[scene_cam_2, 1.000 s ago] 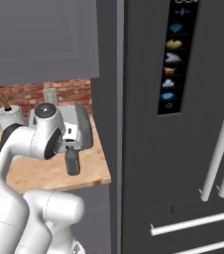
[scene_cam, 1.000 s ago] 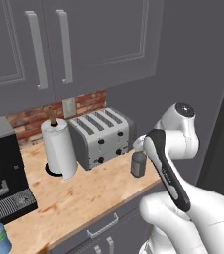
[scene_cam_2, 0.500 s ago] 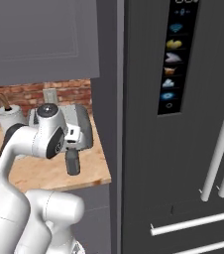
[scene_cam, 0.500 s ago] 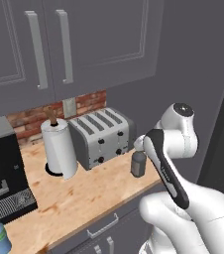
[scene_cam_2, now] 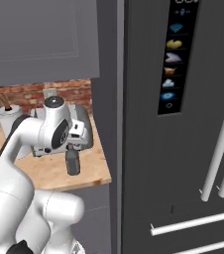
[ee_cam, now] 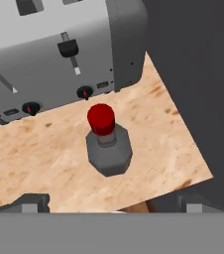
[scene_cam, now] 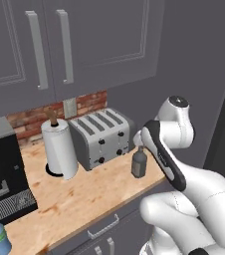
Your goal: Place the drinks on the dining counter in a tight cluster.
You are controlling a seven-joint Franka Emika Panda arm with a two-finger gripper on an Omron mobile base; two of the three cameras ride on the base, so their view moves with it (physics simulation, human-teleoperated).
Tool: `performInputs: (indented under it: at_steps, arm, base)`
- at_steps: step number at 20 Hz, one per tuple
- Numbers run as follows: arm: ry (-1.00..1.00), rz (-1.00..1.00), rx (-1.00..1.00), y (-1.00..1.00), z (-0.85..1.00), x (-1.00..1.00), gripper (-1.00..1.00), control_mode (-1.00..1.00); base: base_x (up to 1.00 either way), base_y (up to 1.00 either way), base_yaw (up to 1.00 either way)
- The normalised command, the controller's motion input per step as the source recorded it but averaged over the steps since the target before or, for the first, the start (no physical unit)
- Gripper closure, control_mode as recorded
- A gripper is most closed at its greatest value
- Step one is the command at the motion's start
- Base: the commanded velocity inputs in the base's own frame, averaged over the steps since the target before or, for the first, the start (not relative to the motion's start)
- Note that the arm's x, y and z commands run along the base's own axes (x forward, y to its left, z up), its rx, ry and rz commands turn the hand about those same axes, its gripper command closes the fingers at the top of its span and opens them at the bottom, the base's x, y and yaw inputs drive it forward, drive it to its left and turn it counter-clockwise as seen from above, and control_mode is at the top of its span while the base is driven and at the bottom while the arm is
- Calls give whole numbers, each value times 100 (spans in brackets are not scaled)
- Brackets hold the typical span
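A dark grey-brown bottle with a red cap (ee_cam: 109, 149) stands upright on the wood counter in front of the toaster. My gripper (ee_cam: 115, 203) hangs directly above it, open, its two fingertips wide apart on either side and touching nothing. From the right base view the hand (scene_cam_2: 74, 141) sits just over the same bottle (scene_cam_2: 73, 162); from the left the bottle (scene_cam: 139, 164) shows beside my forearm. A slim blue bottle (scene_cam: 0, 238) stands at the counter's near left corner. The dining counter is out of view.
A steel toaster (scene_cam: 102, 137) sits close behind the dark bottle. Left of it are a paper-towel roll (scene_cam: 59, 149) and a black coffee machine (scene_cam: 2, 174). The counter ends just right of the bottle, against a dark fridge (scene_cam_2: 183, 124). Grey cabinets hang overhead.
The arm has shifted only slightly above the dark bottle. The bottle stands where it was and the jaws have stayed open.
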Motion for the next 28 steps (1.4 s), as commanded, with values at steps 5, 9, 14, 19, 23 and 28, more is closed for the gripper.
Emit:
performInputs:
  at_steps: [5, 9, 14, 19, 23, 28]
  arm:
    - [0, 0, 0, 1, -7, 6, -100, -100]
    - [0, 0, 0, 1, -4, 9, -100, -100]
    - [2, 0, -2, 11, 0, 5, -100, -100]
    - [4, 0, -3, 19, 0, 4, -100, -100]
    - [1, 0, -1, 3, -3, 15, -100, -100]
    - [1, 0, 0, 0, -2, 29, -100, -100]
  base:
    - [0, 0, 0]
    - [0, 0, 0]
    - [0, 0, 0]
    - [0, 0, 0]
    - [0, 0, 0]
    - [0, 0, 0]
